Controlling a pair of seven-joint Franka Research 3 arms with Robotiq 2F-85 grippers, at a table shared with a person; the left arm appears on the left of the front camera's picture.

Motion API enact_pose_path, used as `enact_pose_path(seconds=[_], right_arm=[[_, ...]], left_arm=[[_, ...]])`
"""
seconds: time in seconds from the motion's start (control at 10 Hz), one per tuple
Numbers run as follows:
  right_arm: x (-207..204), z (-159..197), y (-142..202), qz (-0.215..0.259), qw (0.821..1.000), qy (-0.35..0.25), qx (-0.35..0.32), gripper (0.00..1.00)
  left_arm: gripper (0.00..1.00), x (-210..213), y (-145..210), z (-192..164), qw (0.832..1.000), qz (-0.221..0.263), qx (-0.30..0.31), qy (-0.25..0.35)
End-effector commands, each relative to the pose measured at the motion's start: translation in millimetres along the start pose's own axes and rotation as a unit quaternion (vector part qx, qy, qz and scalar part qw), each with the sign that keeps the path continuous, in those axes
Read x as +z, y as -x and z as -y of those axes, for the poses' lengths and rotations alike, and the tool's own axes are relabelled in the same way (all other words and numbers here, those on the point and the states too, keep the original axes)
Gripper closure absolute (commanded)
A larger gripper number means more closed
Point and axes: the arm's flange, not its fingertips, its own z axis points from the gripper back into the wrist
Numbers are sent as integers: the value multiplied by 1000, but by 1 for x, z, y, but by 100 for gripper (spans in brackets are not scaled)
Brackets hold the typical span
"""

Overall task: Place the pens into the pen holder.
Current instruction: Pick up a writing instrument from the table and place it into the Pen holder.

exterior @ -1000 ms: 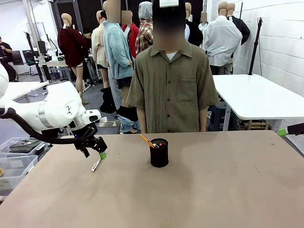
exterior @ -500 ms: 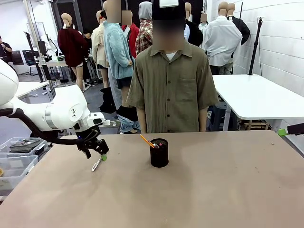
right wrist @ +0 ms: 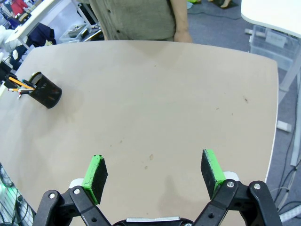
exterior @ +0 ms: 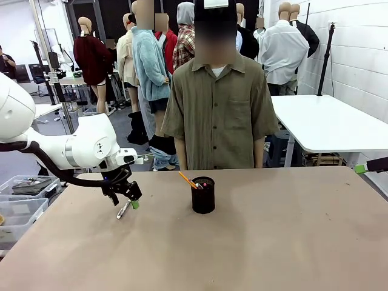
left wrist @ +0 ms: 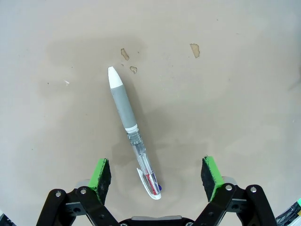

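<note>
A silvery-white pen (exterior: 123, 210) with a grey grip lies flat on the tan table (exterior: 273, 242) at the left. My left gripper (exterior: 128, 197) hovers just over it, open. In the left wrist view the pen (left wrist: 128, 123) runs up from between the green pads (left wrist: 100, 173), its clip end lowest; nothing touches it. The black mesh pen holder (exterior: 203, 195) stands at mid-table, with an orange-yellow pencil (exterior: 187, 179) and a red-ended marker (exterior: 202, 185) sticking out of it. My right gripper (right wrist: 154, 172) hangs open, high over the table's right part, far from the holder (right wrist: 45, 90).
A person in an olive shirt (exterior: 219, 109) stands at the far edge behind the holder, arms down. Clear bins (exterior: 21, 209) sit off the table's left side. A white table (exterior: 327, 121) stands at the back right.
My left arm has moved right and lower, bringing its open gripper closer over the pen. The pen, the holder and the right arm have stayed put.
</note>
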Motion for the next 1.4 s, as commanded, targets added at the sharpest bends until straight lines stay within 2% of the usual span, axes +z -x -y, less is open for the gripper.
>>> enact_pose_path(seconds=[0.0,0.3,0.4,0.5,1.3], right_arm=[[-1,0,2,-7,1000,3,4,0],[-1,0,2,-7,1000,3,4,0],[-1,0,2,-7,1000,3,4,0],[-1,0,2,-7,1000,3,4,0],[-1,0,2,-7,1000,3,4,0]], left_arm=[[0,-1,-7,0,1000,-12,17,-13],[0,-6,-7,0,999,-17,20,-21],[7,-6,-6,0,999,-17,21,-18],[24,-7,-5,0,999,-21,22,-24],[24,-7,-7,8,998,-30,9,-47]])
